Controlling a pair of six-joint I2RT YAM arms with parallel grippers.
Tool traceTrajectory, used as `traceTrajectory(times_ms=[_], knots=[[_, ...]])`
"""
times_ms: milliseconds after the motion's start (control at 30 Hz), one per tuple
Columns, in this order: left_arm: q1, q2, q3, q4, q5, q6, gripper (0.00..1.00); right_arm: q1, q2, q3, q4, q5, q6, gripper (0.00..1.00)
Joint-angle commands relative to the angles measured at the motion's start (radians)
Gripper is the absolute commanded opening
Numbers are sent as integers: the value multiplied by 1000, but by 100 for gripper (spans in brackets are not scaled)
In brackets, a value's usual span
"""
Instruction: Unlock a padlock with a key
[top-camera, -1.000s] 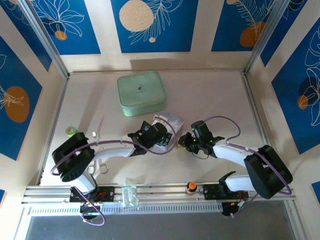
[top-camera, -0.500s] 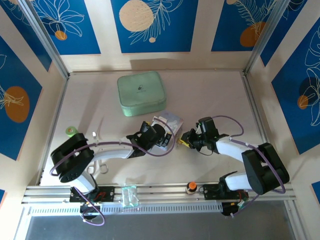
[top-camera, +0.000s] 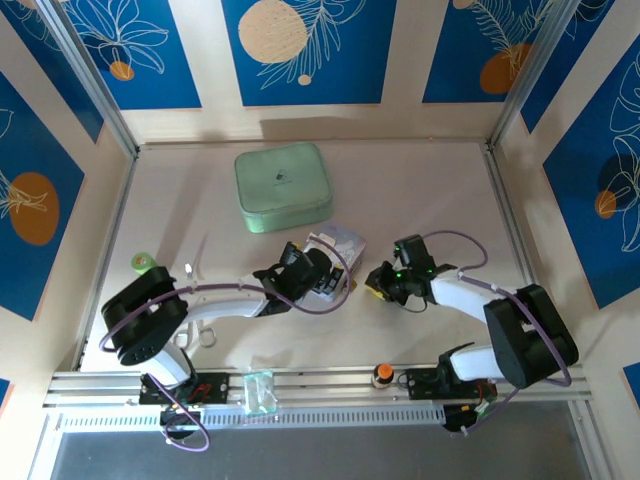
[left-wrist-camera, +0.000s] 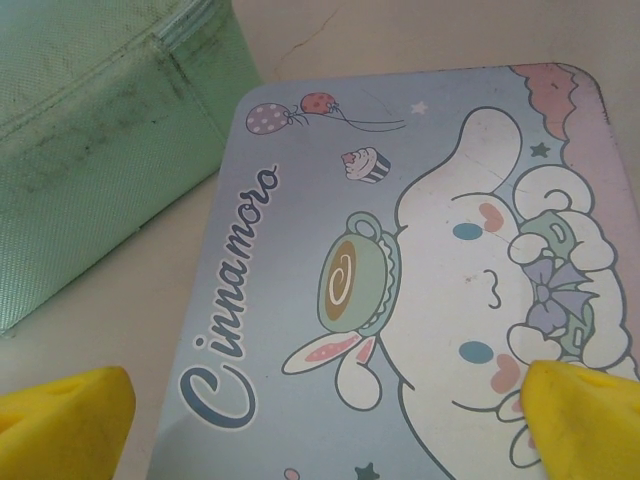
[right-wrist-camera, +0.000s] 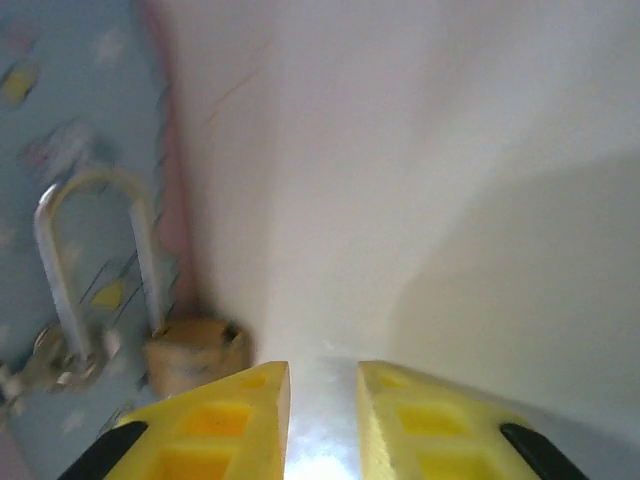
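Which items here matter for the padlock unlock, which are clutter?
Job: small brass padlock with silver shackle; likely the small silvery metal key beside it.
Clutter: pastel cartoon-printed box; mint-green fabric case; green cylinder; orange-topped knob.

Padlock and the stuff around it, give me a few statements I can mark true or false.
1. The padlock sits at the edge of the cartoon box. True.
2. The left end effector is shut on the padlock. False: its fingers are apart above the cartoon box.
3. The green case lies farther from the arm bases than the cartoon box. True.
4. The orange-topped knob stands on the green case. False: it stands by the near rail, between the arm bases.
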Motion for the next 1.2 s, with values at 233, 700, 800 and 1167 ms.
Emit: traceTrajectory(times_ms=[233,700,800,1167], knots=[[27,22,-18,-143,56,82,99,210,-39,76,-202,266,-275,62],[30,9,-33,-132,104,86,99,284,171,143,-12,343,-273,47],[30,10,-46,-130,121,97,100,246,172,129,78,341,-206,43],[30,-3,-97,-132,130,87,99,205,154,78,158,166,-254,48]])
